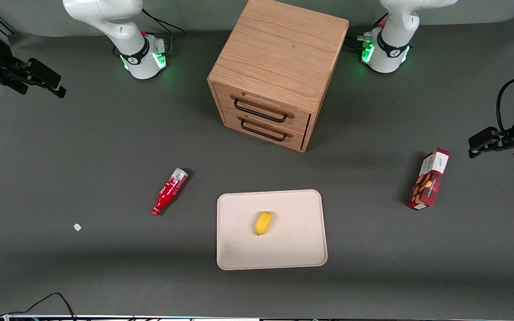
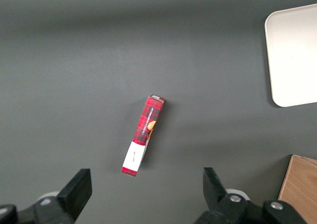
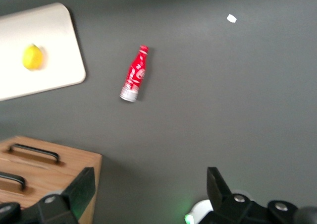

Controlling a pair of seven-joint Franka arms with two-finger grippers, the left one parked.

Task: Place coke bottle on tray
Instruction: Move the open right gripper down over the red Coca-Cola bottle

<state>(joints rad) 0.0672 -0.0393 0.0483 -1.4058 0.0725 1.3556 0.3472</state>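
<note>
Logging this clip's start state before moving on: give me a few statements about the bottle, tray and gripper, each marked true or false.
1. The coke bottle lies on its side on the table. True.
2. The bottle is on the tray. False: it lies on the table beside the tray.
3. A yellow lemon sits on the tray. True.
4. The gripper holds the bottle. False: it is open, empty, far from the bottle at the working arm's end.
5. The wooden drawer unit has one drawer pulled out. False: both are closed.

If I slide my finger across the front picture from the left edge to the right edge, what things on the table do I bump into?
Gripper, open, white scrap, coke bottle, tray, lemon, snack box.
</note>
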